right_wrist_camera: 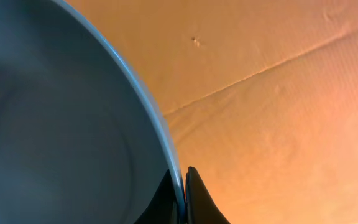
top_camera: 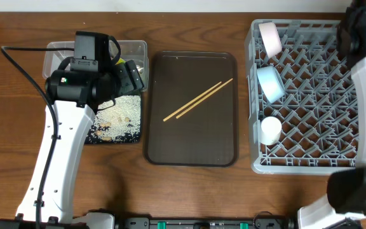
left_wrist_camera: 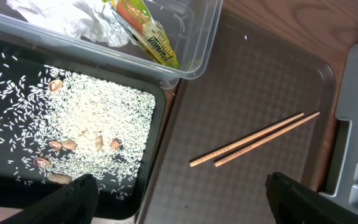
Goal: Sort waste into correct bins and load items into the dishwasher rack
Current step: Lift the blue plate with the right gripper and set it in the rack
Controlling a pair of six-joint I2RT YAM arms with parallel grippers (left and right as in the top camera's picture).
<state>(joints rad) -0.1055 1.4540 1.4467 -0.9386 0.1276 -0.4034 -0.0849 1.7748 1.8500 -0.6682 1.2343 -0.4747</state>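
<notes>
Legible markings, left wrist view. Snack wrapper [left_wrist_camera: 151, 38], lying in the clear tub [left_wrist_camera: 194, 62]: one slanted word in dark letters on a yellow band, too blurred to read. Chopsticks [left_wrist_camera: 253, 142], on the brown tray [left_wrist_camera: 241, 81]: a short line of faint dark print near the lower-left end of each stick, too small to read. No text, number or sign can be read in any view.

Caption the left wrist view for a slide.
Open left gripper above rice on the black tray, tissue and wrapper in the clear tub, chopsticks on the brown tray.
</notes>
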